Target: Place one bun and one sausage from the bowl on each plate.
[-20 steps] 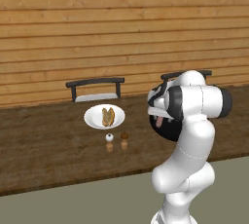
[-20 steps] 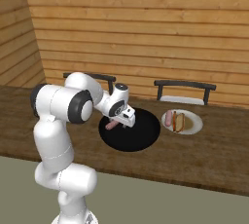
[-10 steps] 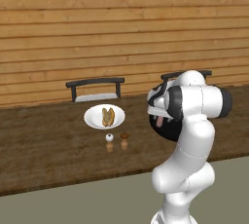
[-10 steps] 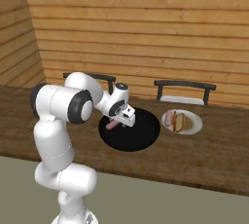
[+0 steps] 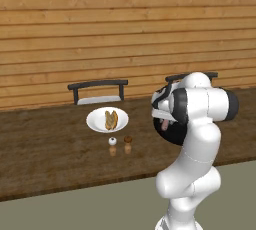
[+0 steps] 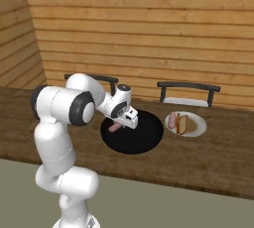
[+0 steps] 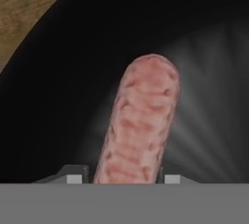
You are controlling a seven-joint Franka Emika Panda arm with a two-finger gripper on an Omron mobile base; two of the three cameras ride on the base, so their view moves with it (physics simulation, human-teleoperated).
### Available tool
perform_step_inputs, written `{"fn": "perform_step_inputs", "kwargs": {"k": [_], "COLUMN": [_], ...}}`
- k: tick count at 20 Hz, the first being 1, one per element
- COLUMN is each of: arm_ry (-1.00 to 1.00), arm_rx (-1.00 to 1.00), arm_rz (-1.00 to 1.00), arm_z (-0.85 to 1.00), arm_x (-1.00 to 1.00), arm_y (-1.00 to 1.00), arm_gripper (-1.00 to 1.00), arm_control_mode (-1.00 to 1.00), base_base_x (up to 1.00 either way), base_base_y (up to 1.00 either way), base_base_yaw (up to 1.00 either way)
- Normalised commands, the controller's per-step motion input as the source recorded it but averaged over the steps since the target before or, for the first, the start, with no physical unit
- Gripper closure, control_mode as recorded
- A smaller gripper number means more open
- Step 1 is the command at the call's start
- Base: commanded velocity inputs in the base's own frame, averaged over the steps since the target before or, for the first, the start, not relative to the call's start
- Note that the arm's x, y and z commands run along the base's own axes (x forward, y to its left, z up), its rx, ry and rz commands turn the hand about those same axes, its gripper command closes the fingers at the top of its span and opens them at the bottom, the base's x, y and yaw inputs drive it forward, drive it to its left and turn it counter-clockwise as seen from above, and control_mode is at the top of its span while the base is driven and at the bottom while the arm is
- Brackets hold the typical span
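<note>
One sausage (image 7: 141,125) lies between the two fingers (image 7: 75,177), whose tips stand at either side of its near end in the hand view; they look narrowed right up against it, though whether they truly press on it I cannot tell. That sausage rests on the floor of the black bowl (image 6: 144,140), and from the hand view it runs from 6 o'clock up toward 12 o'clock, leaning a little to 1 o'clock, with a corner of the wooden bench (image 7: 24,9) showing at 10 o'clock. From the right base view the gripper (image 6: 124,123) reaches down over the bowl's 9 o'clock side, and the pink sausage pokes out beneath it. Just beside the bowl, at its 3 o'clock in that view, sits a white plate (image 6: 198,130) that carries a second sausage (image 6: 171,120) and a bun (image 6: 182,124) side by side, touching or nearly so. From the left base view another white plate lies at about 9 o'clock of the arm, with a bun on it, and two small shakers (image 5: 120,141), one white and one brown, stand near its 6 o'clock edge on the bench. Two dark chairs (image 6: 188,90) stand behind the bench against the plank wall (image 6: 149,33). The bowl in the left base view is mostly hidden behind the arm.
</note>
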Motion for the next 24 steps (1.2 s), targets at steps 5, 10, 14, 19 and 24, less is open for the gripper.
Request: {"fn": "perform_step_inputs", "kwargs": {"k": [5,10,14,19,24], "arm_ry": [0.04,0.01,0.0,0.01,0.02], "arm_rx": [-0.01,-0.1,-0.15,-0.07,0.0], "arm_rz": [0.03,0.05,0.1,0.1,0.04], "arm_z": [0.64,0.96,0.39,0.0,0.14], "arm_x": [-0.28,-0.68,-0.07,0.09,0.5], "arm_y": [-0.18,0.67,1.0,1.0,0.68], "arm_gripper": [1.0,1.0,1.0,1.0,1.0], "arm_control_mode": [-1.0,-1.0,-1.0,-1.0,-1.0], "base_base_x": [0.0,0.0,0.0,0.0,0.0], "base_base_y": [0.0,0.0,0.0,0.0,0.0], "base_base_yaw": [0.0,0.0,0.0,0.0,0.0]}}
